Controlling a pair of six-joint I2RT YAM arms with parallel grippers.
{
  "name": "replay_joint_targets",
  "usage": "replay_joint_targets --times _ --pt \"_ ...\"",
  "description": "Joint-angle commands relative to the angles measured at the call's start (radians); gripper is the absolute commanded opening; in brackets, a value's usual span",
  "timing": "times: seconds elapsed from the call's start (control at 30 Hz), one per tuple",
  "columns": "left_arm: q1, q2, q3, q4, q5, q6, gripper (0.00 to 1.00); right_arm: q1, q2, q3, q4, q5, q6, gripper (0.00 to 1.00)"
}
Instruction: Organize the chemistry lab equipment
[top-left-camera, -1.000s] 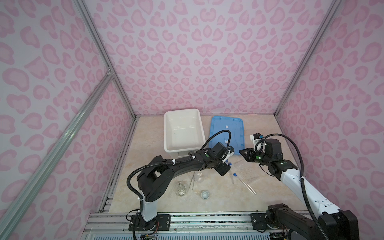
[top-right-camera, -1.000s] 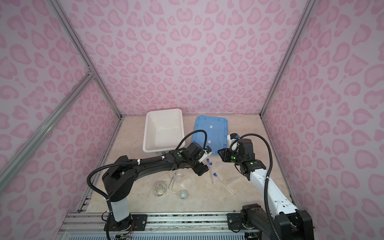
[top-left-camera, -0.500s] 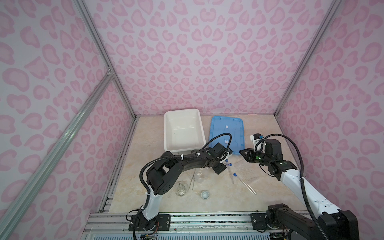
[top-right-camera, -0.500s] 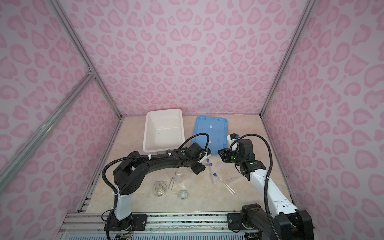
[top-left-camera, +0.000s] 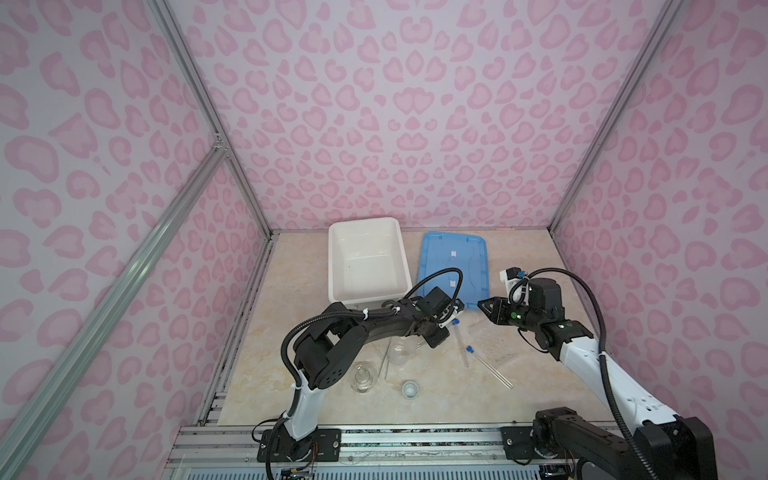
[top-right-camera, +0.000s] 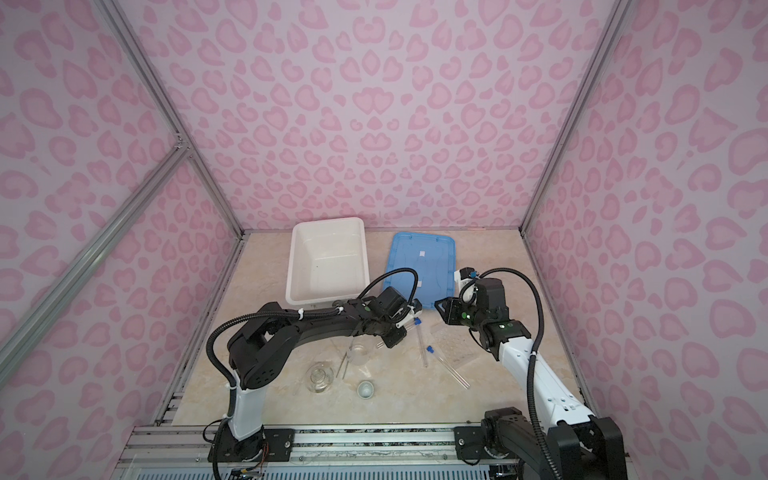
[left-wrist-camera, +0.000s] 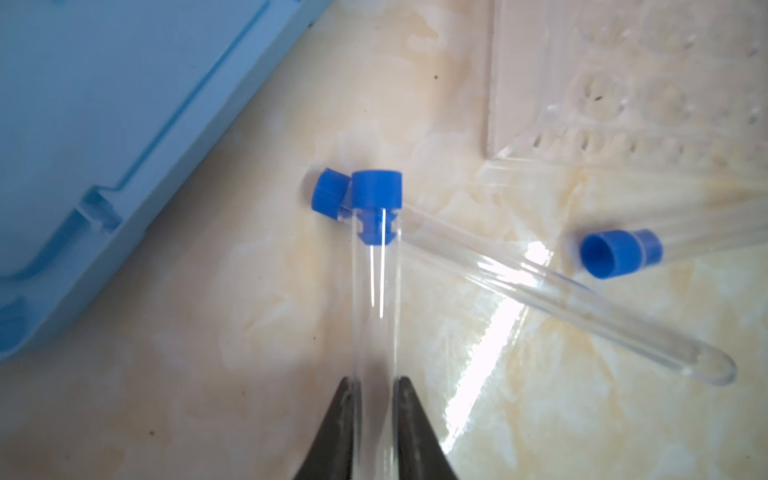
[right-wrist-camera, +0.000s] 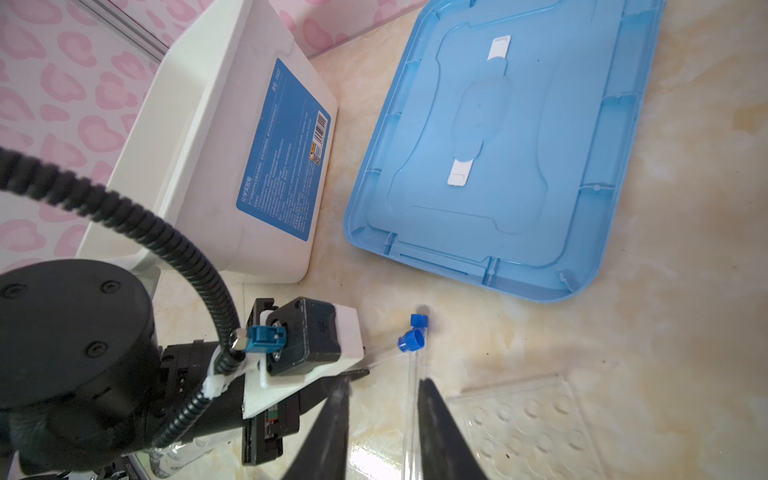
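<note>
My left gripper (left-wrist-camera: 376, 384) is shut on a clear blue-capped test tube (left-wrist-camera: 376, 291), low over the tabletop, and shows in both top views (top-left-camera: 449, 325) (top-right-camera: 409, 326). The held tube's cap (left-wrist-camera: 376, 193) sits right beside the cap of a second tube (left-wrist-camera: 561, 299) that lies on the table. A third tube's cap (left-wrist-camera: 615, 253) is near the clear rack (left-wrist-camera: 623, 83), which lies flat (top-left-camera: 490, 345). My right gripper (right-wrist-camera: 384, 382) hangs open above the lying tube (right-wrist-camera: 410, 399), holding nothing (top-left-camera: 483, 304).
The white bin (top-left-camera: 332, 266) and the blue lid (top-left-camera: 455, 257) are at the back. In front of the left arm stand a beaker (top-left-camera: 401, 353), a flask (top-left-camera: 363, 376) and a small white cup (top-left-camera: 410, 389), with tweezers (top-left-camera: 386, 361) beside the beaker.
My left jaws have closed onto the test tube and the left arm's elbow has swung right, toward the gripper. The right jaws have parted a little, and the right arm has stayed in place.
</note>
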Motion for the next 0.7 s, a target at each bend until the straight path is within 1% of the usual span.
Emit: replay_joint_targets --times 0.0,0.1,0.17,0.27,0.3,0.4,0.5,0.57,0.6,0.67 --pt "0.001 0.002 -0.014 -0.001 0.011 -0.004 0.16 0.001 0.008 -0.001 0.021 0.001 -0.004 0.37" --pt "0.001 0.001 -0.018 -0.001 0.012 -0.013 0.15 0.002 0.014 0.002 0.022 0.001 -0.003 0.39" --pt "0.001 -0.002 -0.016 -0.005 0.007 -0.026 0.04 0.003 0.019 0.004 0.022 -0.001 -0.004 0.40" --pt "0.002 -0.024 -0.019 -0.006 -0.041 -0.061 0.04 0.002 0.027 0.012 0.017 -0.004 0.007 0.44" --pt "0.002 -0.037 -0.026 0.005 -0.056 -0.076 0.04 0.000 0.031 0.015 0.014 -0.004 0.016 0.47" --pt "0.007 -0.092 -0.036 0.029 -0.061 -0.127 0.04 -0.001 0.048 0.031 0.016 -0.035 0.043 0.66" --pt "0.006 -0.156 -0.047 0.065 -0.042 -0.164 0.04 -0.006 0.070 0.058 0.011 -0.091 0.065 0.77" --pt "0.007 -0.200 -0.061 0.100 -0.026 -0.184 0.04 -0.006 0.081 0.064 0.026 -0.130 0.089 0.82" --pt "0.007 -0.219 -0.067 0.116 -0.019 -0.191 0.04 -0.006 0.086 0.067 0.037 -0.148 0.101 0.83" --pt "0.005 -0.261 -0.087 0.156 -0.003 -0.199 0.04 -0.005 0.090 0.066 0.069 -0.182 0.132 0.80"
